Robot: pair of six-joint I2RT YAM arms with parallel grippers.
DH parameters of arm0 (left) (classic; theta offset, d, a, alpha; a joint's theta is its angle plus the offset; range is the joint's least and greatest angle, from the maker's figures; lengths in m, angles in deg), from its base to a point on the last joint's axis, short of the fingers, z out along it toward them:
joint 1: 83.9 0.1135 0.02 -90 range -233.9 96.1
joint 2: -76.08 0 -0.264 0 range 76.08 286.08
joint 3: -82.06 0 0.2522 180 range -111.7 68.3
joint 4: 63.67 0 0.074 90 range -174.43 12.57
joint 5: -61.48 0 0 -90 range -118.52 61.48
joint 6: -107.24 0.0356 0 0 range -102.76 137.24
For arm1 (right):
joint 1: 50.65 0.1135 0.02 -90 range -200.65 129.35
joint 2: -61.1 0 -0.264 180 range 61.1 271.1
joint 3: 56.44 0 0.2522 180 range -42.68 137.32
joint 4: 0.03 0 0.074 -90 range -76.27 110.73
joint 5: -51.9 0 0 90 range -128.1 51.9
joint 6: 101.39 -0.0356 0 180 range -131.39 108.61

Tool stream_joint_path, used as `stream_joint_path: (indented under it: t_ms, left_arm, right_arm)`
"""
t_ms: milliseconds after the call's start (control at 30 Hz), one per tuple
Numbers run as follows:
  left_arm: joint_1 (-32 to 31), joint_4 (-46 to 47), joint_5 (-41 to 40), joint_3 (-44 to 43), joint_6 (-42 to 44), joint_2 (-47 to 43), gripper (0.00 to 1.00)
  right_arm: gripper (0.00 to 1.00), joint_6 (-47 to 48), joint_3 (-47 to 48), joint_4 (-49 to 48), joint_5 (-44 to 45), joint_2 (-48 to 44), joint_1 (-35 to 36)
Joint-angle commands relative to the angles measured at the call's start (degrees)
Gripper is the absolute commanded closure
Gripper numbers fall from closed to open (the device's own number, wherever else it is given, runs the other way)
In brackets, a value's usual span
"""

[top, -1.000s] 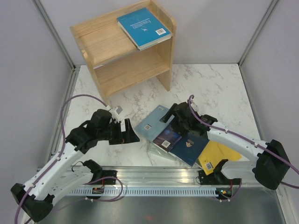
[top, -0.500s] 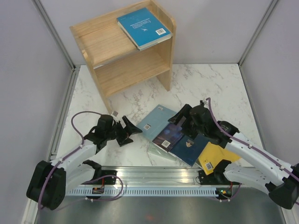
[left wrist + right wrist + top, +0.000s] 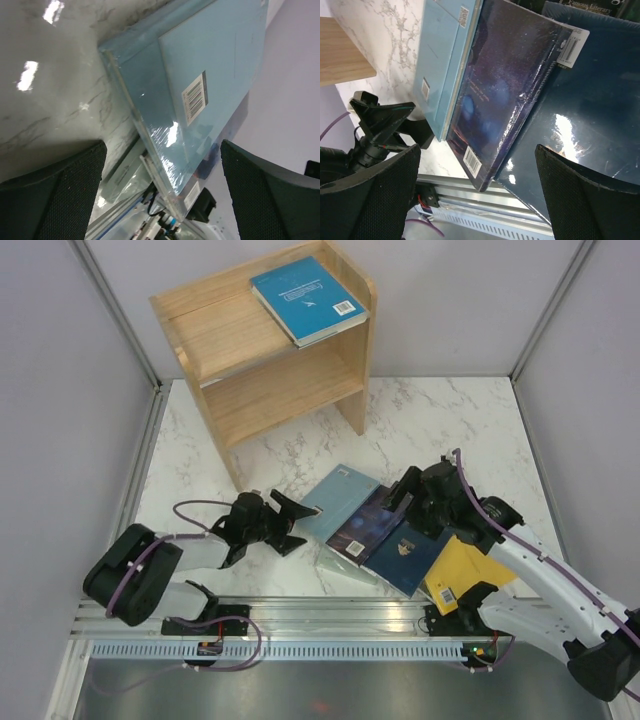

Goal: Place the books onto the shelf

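Left gripper [image 3: 303,528] spread wide, pinching nothing, low over the marble table [image 3: 450,430], fingertips aimed at the near-left corner of the pale blue-grey book [image 3: 335,502]. Right gripper [image 3: 398,508] likewise gaping and empty, above the dark purple book [image 3: 362,530] and the navy book [image 3: 410,558].

Little legible writing. On the pale blue-grey cover, a barcode sticker [image 3: 196,97], digits too small to read. On the dark purple book, a barcode label [image 3: 472,161] at one corner and a white sticker [image 3: 570,47] at another, print illegible. Past the navy cover, a dark strip [image 3: 592,5] reading "Famous Literary", the rest cut off. On the teal book [image 3: 307,298], fine white lines, unreadable, plus a barcode at the near-right corner.

Pale blue-grey, purple and navy fanned and overlapping on the table between the arms, long axes slanting near-left to far-right; yellow book [image 3: 465,570] partly tucked under the navy one.

Teal book flat on top of the shelf [image 3: 270,370], at its right end, long axis running far-left to near-right.
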Motion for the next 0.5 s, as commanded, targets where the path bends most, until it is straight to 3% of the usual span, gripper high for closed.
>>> stream_joint_path:
  t_ms: [0, 133, 300, 433, 467]
  left_arm:
    - [-2.9, 1.4, -8.6, 0.6, -8.1, 8.7, 0.00]
    - [-4.4, 1.3, -10.9, -3.7, -8.2, 15.1, 0.02]
    - [-4.5, -0.8, -11.6, -9.0, -7.4, 19.6, 0.14]
    - [-4.5, -4.8, -13.1, -11.2, -4.9, 18.9, 0.31]
    - [-4.4, -5.5, -13.4, -11.4, -4.7, 18.0, 0.48]
  right_arm:
    - [0.02, 4.4, 2.6, 2.5, -2.3, 0.3, -1.3]
    - [0.02, 6.6, 3.1, 3.6, -3.0, -0.1, -3.1]
    - [0.02, 9.0, 4.1, 5.6, -3.3, -0.1, -4.5]
    - [0.02, 9.6, 4.2, 6.2, -3.4, -0.4, -5.2]
    - [0.02, 9.6, 4.2, 6.1, -3.3, -0.5, -5.3]
